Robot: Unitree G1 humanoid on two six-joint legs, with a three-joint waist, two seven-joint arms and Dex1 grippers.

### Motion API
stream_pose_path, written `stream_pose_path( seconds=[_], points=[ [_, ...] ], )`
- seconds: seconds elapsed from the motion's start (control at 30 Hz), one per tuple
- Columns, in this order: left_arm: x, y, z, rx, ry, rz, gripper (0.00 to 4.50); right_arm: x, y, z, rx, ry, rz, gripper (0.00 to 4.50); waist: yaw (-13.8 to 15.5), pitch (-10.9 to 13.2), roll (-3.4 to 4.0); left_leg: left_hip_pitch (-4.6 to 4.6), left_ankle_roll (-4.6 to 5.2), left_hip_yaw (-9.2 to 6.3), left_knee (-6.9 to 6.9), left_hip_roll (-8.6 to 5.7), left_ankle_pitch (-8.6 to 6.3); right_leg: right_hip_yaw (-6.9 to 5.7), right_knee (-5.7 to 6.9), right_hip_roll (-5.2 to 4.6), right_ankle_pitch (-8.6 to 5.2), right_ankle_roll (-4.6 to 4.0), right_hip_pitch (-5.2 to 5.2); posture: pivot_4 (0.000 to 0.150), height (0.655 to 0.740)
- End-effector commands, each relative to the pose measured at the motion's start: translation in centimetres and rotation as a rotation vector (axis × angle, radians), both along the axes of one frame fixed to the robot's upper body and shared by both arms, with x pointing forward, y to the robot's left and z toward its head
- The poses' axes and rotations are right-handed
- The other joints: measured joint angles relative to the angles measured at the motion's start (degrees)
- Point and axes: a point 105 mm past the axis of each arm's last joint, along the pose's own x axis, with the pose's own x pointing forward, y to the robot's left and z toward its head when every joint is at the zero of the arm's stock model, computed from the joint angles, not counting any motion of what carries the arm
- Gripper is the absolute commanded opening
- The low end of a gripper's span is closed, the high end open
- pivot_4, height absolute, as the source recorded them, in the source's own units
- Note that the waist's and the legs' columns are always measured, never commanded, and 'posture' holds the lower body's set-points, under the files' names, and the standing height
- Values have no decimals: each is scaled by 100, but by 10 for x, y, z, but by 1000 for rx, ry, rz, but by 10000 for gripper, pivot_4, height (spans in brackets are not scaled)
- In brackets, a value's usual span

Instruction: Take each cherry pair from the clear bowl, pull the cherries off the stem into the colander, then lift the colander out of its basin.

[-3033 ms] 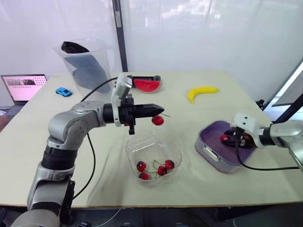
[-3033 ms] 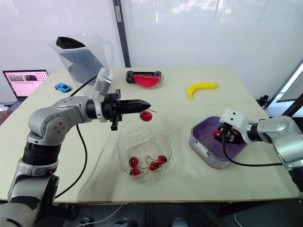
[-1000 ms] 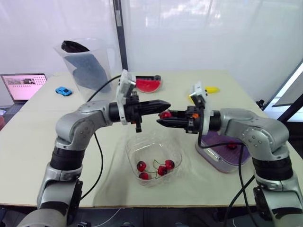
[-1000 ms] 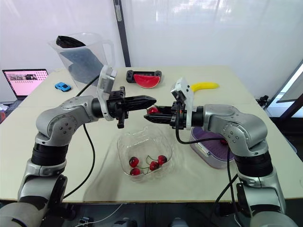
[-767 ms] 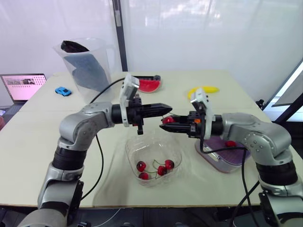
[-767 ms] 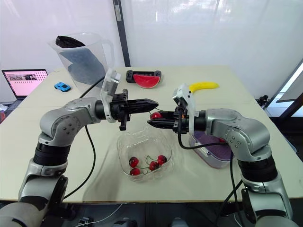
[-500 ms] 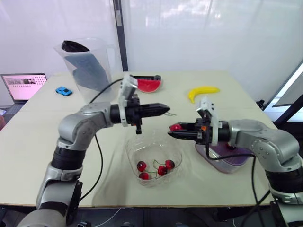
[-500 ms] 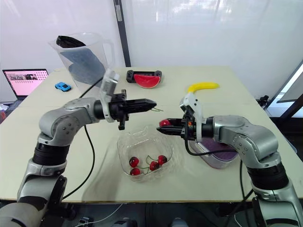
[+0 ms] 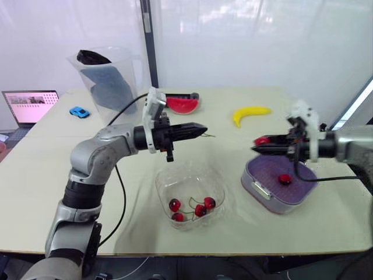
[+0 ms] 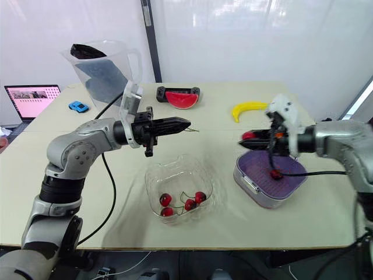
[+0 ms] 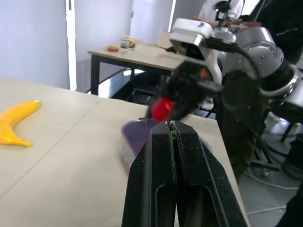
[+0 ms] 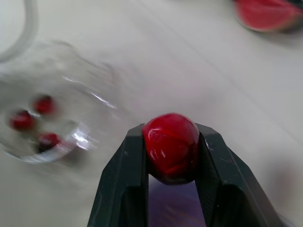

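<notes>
Over the beige desk (image 9: 35, 169), the right fingers (image 12: 128, 179) clamp a red cherry (image 12: 170, 146) near the purple colander (image 9: 268, 172); the left fingers (image 11: 156, 179) pinch a bare green stem (image 11: 173, 134).

**No writing you can read**

You have no legible text, label, brand, number or sign in any view. The one thing that carries marks is the open laptop with the pink-lit screen (image 9: 28, 107), at about ten o'clock from the table's middle. Its screen shows a row of small dark patches along the top, too small for you to make out as words or figures.
</notes>
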Motion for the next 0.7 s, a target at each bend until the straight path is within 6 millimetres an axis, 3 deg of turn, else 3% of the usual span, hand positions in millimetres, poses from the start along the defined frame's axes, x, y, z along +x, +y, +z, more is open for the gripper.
stream_pose_path(
  seconds=[0.03, 0.27, 0.4, 0.5, 0.53, 0.6, 0.7],
  points=[
    [-5, 6, 8, -23, -49, 25, 0, 1, -21, -13, -152, 20, -15, 9612, -12, 0, 1, 0, 0, 0, 0, 1, 0, 1, 0, 3, 0, 0, -1, 1500, 7400],
    [-8, 5, 1, -27, -39, 41, 0, 11, -19, -55, -264, 70, 20, 9612, -10, 0, 2, 4, -23, 3, -2, 9, 13, 8, 3, 3, 0, 0, -2, 1500, 7400],
    [-11, 5, -1, -23, -33, 47, 0, 9, -23, -70, -320, 115, 19, 26095, 28, 0, 2, 2, -26, 0, 0, 8, 15, 6, 2, -1, 0, 0, -1, 1500, 7400],
    [-12, 6, 0, -24, -32, 52, 0, 11, -14, -55, -286, 85, 38, 41529, 31, 0, 2, 0, -27, 2, 1, 6, 15, 6, 1, -5, 0, 0, -1, 1500, 7400],
    [-12, 8, 0, -24, -31, 57, 0, 10, -15, -49, -294, 75, 41, 44752, 30, 0, 2, 1, -27, 1, 1, 7, 16, 6, 1, -5, 0, 0, -1, 1500, 7400],
    [-12, 10, -2, -18, -27, 67, 0, 5, -15, -32, -317, 52, 58, 44752, 14, 1, 3, 1, -27, 1, 0, 7, 16, 6, 1, -3, 0, 0, -2, 1500, 7400],
    [-12, 17, -3, -10, -17, 90, 0, -5, 9, 9, -196, -4, 133, 44752, -18, 2, 8, 2, -27, 2, -3, 8, 15, 7, 1, -1, 0, 0, -4, 1500, 7400]
  ],
)
